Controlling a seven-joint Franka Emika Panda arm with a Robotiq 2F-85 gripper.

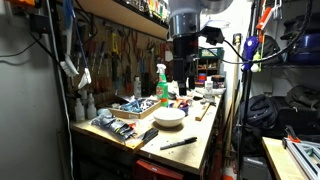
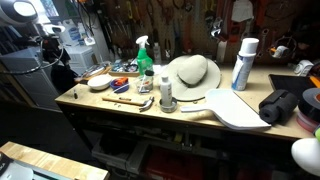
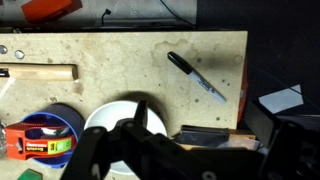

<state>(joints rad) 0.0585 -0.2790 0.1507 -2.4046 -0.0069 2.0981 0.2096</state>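
In the wrist view my gripper point(image 3: 212, 128) is open and empty, its two dark fingers spread wide above the workbench. A white bowl point(image 3: 112, 122) lies under the left finger. A flat dark object point(image 3: 205, 134) on a wooden board lies between the fingers. A black marker point(image 3: 196, 76) lies on bare bench top beyond them. In an exterior view the gripper point(image 1: 182, 88) hangs above the bench, in front of the white bowl point(image 1: 168, 117), with the marker point(image 1: 178, 143) nearer the front edge.
A small blue bowl with a red tape dispenser in it and a hammer with a wooden handle point(image 3: 40, 72) lie beside the white bowl. A green spray bottle point(image 1: 161, 82) stands behind. A white hat point(image 2: 193, 72) and a spray can point(image 2: 243, 63) stand further along the bench.
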